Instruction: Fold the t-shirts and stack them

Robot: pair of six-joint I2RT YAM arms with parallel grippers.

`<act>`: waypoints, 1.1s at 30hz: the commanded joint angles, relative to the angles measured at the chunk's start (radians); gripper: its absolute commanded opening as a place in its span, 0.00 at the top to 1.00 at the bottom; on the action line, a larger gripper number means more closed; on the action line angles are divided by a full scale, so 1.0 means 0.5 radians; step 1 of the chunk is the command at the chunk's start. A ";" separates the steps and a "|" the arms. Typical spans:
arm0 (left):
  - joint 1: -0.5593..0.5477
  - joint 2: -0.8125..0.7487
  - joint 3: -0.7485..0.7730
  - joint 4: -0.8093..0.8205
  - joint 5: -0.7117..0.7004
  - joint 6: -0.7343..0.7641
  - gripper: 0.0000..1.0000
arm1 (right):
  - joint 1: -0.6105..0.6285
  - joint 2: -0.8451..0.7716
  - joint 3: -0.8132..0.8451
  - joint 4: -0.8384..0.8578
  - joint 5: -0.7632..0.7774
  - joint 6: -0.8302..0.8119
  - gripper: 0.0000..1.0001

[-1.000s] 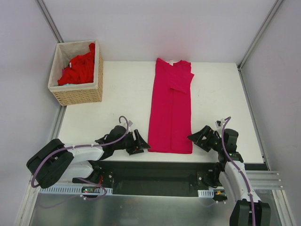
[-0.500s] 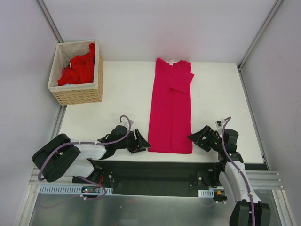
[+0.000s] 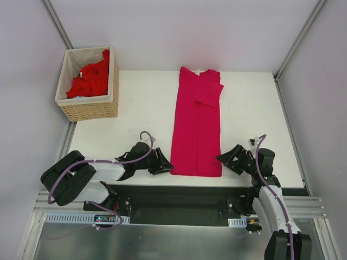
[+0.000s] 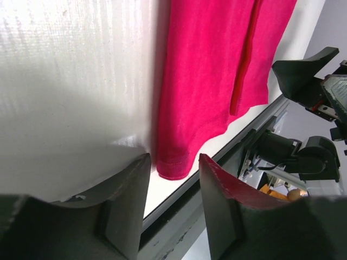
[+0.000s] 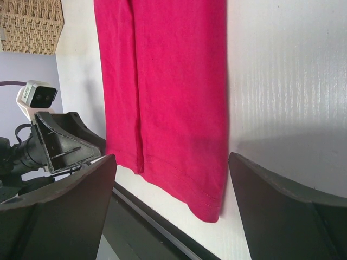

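A magenta-crimson t-shirt (image 3: 197,130) lies flat as a long narrow strip down the middle of the white table, neck label at the far end, one sleeve folded across the top. My left gripper (image 3: 165,165) sits low at its near left hem corner. In the left wrist view that gripper (image 4: 173,162) is open by a narrow gap, and the hem corner (image 4: 173,168) lies just ahead of the tips, unpinched. My right gripper (image 3: 221,160) is at the near right corner. Its jaws (image 5: 172,160) stand wide open around the hem (image 5: 209,200), not touching it. Brighter red t-shirts (image 3: 89,80) fill the basket.
The wicker basket (image 3: 89,111) stands at the table's far left corner. The table's near edge and a black rail (image 3: 179,187) run just behind both grippers. White walls and metal posts enclose the table on three sides.
The left gripper's jaws have narrowed, and its arm has shifted slightly to the right toward the shirt's corner. The right arm and the shirt have not moved.
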 commanded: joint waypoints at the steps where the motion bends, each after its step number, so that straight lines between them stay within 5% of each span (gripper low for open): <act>1: -0.007 0.042 -0.053 -0.323 -0.157 0.101 0.61 | -0.009 -0.018 0.028 -0.009 -0.023 -0.020 0.11; 5: -0.007 0.015 -0.084 -0.326 -0.169 0.097 0.72 | -0.009 -0.012 0.028 -0.012 -0.014 -0.023 0.11; 15: -0.010 0.042 -0.065 -0.317 -0.157 0.094 0.79 | -0.009 -0.030 0.043 -0.083 0.032 -0.035 0.11; 24: -0.010 0.073 -0.004 -0.310 -0.129 0.119 0.65 | -0.009 -0.018 0.047 -0.074 0.023 -0.041 0.11; 33: -0.034 0.116 -0.022 -0.262 -0.129 0.085 0.64 | -0.009 -0.012 0.043 -0.070 0.023 -0.035 0.11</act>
